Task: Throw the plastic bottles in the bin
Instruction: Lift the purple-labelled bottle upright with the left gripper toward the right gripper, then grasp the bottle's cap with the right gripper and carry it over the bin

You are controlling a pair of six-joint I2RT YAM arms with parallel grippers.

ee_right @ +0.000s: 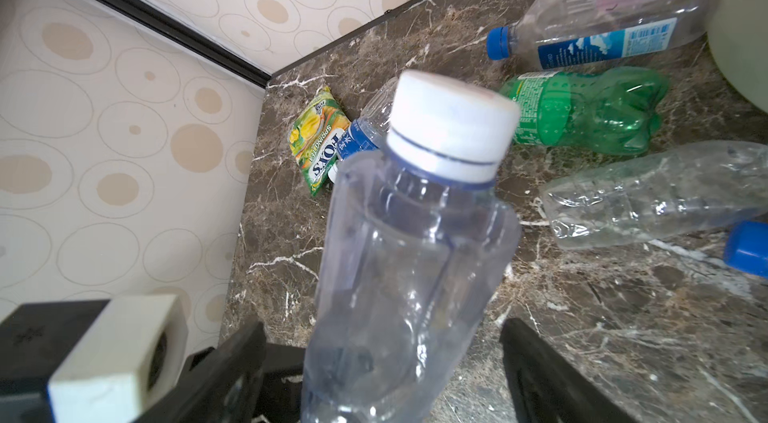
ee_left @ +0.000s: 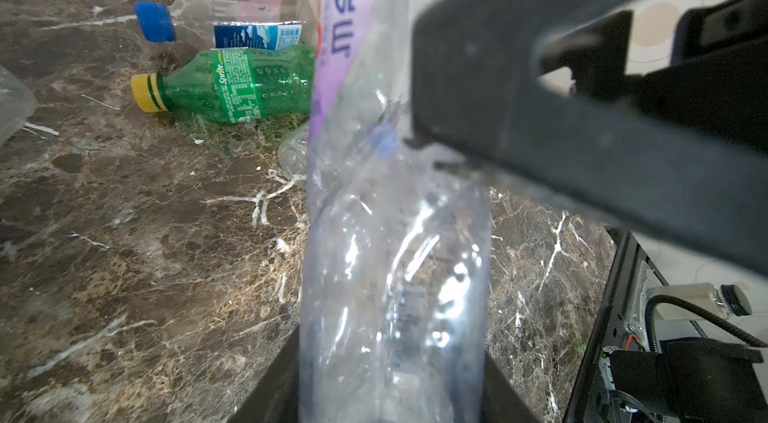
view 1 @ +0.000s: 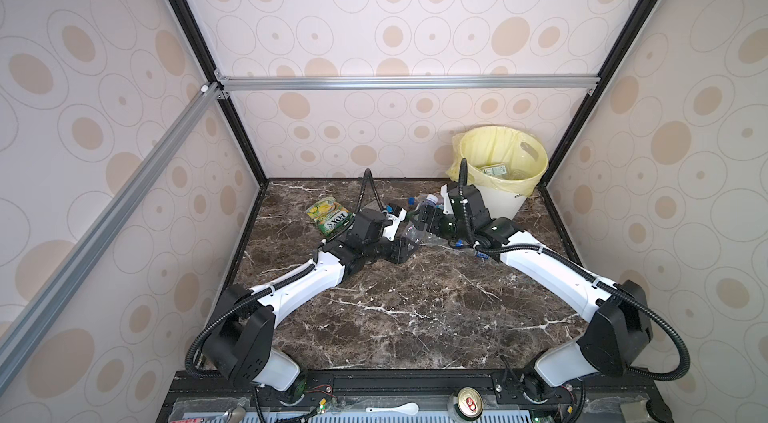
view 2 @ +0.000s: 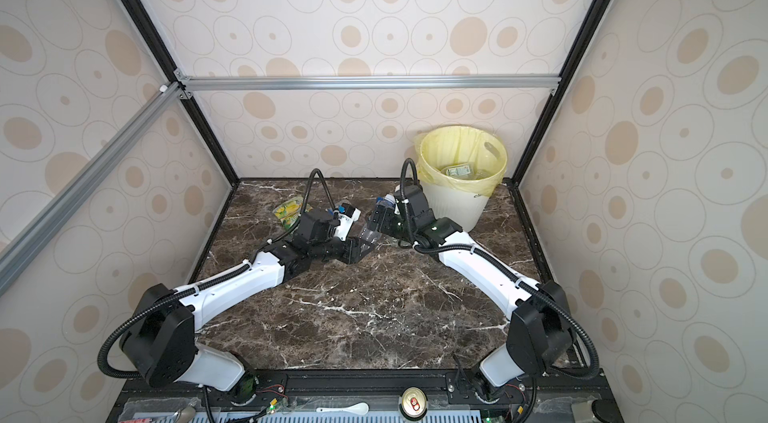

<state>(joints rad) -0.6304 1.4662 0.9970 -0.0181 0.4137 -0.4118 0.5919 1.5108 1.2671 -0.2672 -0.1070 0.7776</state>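
A clear plastic bottle (view 1: 415, 235) (view 2: 370, 236) with a white cap (ee_right: 453, 126) is held off the table between both arms. My left gripper (view 1: 405, 249) (ee_left: 390, 379) is shut on its lower end. Round its upper part stands my right gripper (view 1: 424, 218) (ee_right: 382, 342), open, with a gap on each side. Several other bottles lie on the marble: a green Sprite bottle (ee_left: 241, 84) (ee_right: 590, 109), a clear blue-capped one (ee_left: 249, 22) (ee_right: 602, 26) and a crushed clear one (ee_right: 656, 192). The white bin (view 1: 505, 200) (view 2: 457, 205), lined with a yellow bag, stands at the back right.
A yellow-green FOXS packet (view 1: 328, 215) (ee_right: 318, 138) lies at the back left, with a blue-labelled bottle (ee_right: 365, 130) beside it. A metal can (view 1: 467, 400) sits on the front rail. Enclosure walls close in the table's sides and back.
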